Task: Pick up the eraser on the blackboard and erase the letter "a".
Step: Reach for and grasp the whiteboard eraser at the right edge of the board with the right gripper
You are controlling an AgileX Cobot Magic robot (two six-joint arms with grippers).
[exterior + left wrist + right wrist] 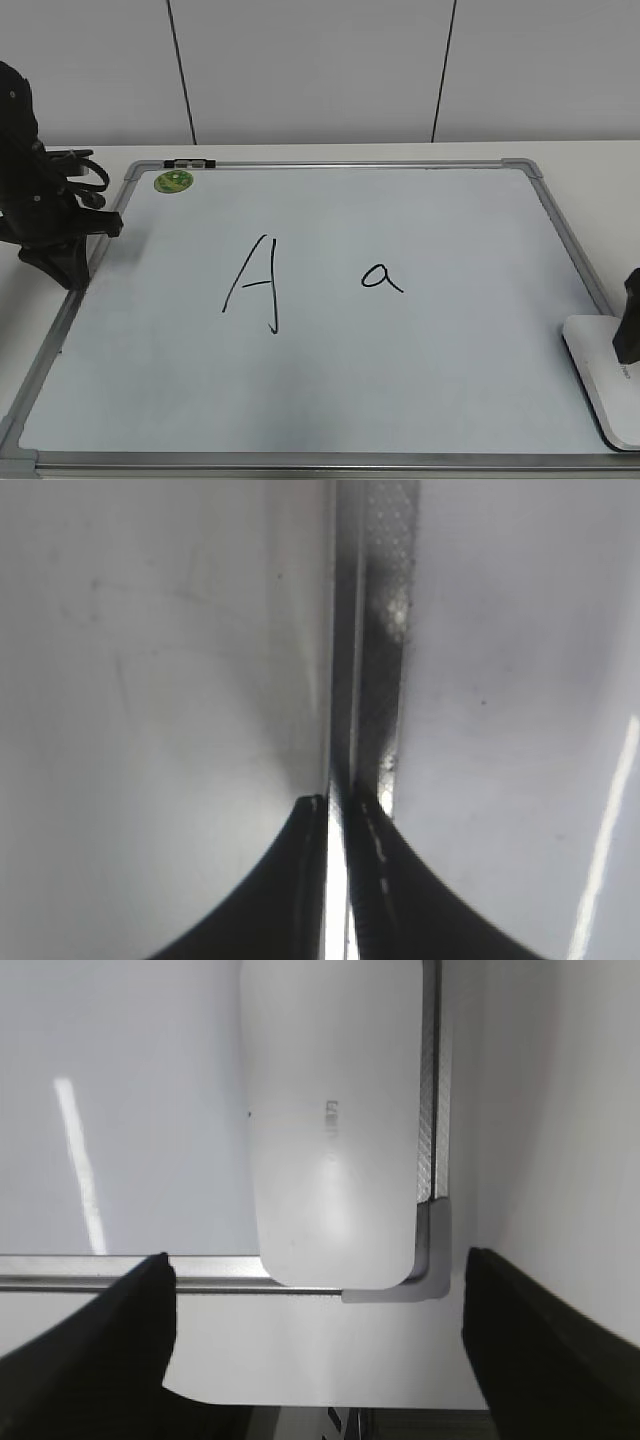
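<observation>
You are at the pick-up step: your right gripper (318, 1290) hangs over the eraser (330, 1130) with jaws spread wide, nothing held. The eraser lies at the blackboard (330, 400) corner, far from the letter "a" (382, 276). Next, descend and clamp its sides. Your left gripper (335, 815) is clenched, steadying the board.

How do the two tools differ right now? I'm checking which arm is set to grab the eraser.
The right tool is open, its jaws wide apart, poised by the eraser. The left tool is shut, over the board's left frame edge, far from the eraser. Both are black.
</observation>
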